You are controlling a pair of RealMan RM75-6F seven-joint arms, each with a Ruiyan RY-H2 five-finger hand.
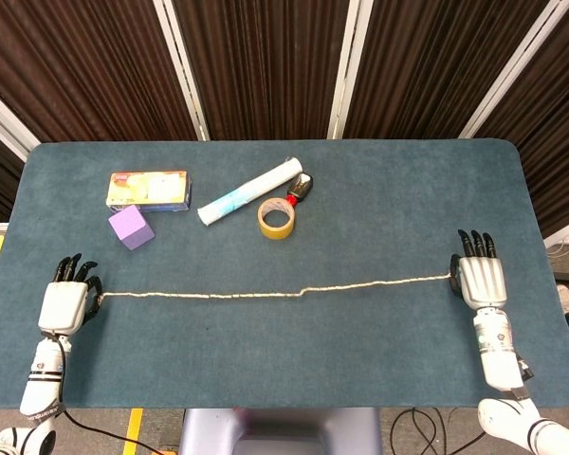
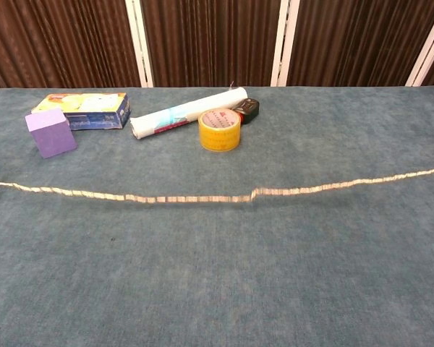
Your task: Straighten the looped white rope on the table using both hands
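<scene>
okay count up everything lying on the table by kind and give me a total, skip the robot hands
Rope: 1, white rope
Box: 1, printed box
Cube: 1, purple cube
Rolled sheet: 1, white roll
Tape: 1, yellow tape roll
Small black and red item: 1, kind unclear
Total: 6

Left hand (image 1: 65, 301) seen near left edge of table (image 1: 379, 180), back upward, dark fingers pointed away from robot and curled slightly. End of rope (image 1: 275, 292) met at thumb side; apparently pinched there, contact too small to confirm. Forearm trailed back past near table edge. Right hand (image 1: 479, 278) placed near right table edge, back upward, fingers together, other rope end held at inner side. Both hands outside chest view.
</scene>
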